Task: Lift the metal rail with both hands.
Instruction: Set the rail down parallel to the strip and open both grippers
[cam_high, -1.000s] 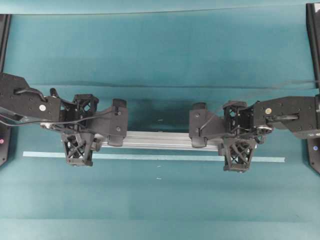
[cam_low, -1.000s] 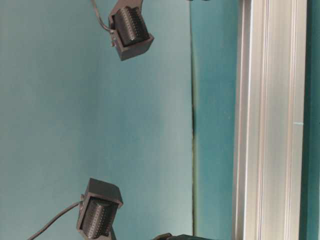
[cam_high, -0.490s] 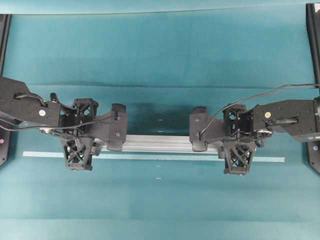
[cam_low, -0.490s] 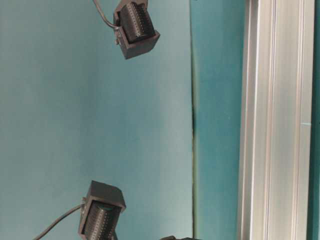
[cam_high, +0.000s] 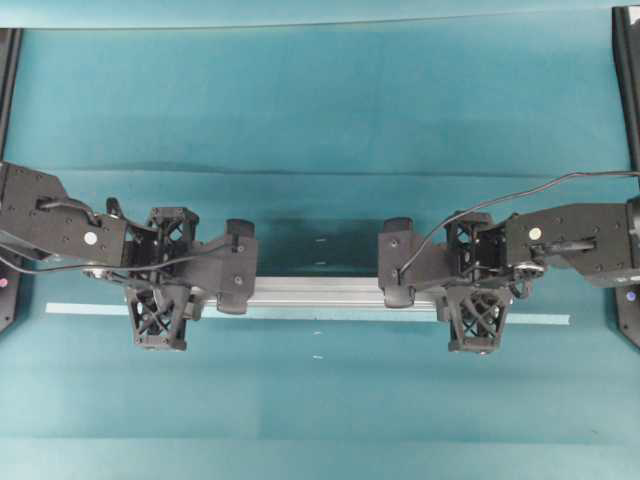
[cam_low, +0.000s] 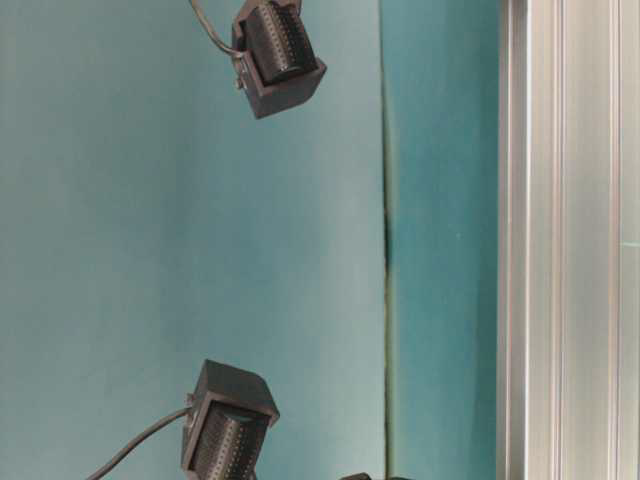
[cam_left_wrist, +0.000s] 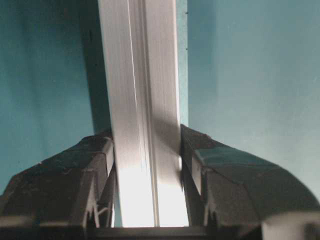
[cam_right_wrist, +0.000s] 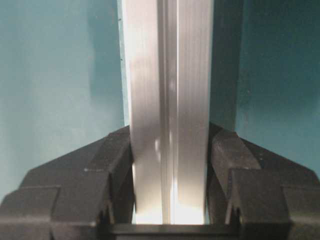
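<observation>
Here, the black lattice-bodied left gripper and right gripper are each clamping the long grooved silver aluminium rail. They are gripping toward opposite ends, at nine and three o'clock of its middle, probably so that it lifts level.

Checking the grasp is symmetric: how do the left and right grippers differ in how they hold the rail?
The left gripper grips the metal rail near its left end in the overhead view, the right gripper near the opposite end. The rail looks tilted in the left wrist view and straighter in the right one. Both have fingers pressed against the rail's two sides.
</observation>
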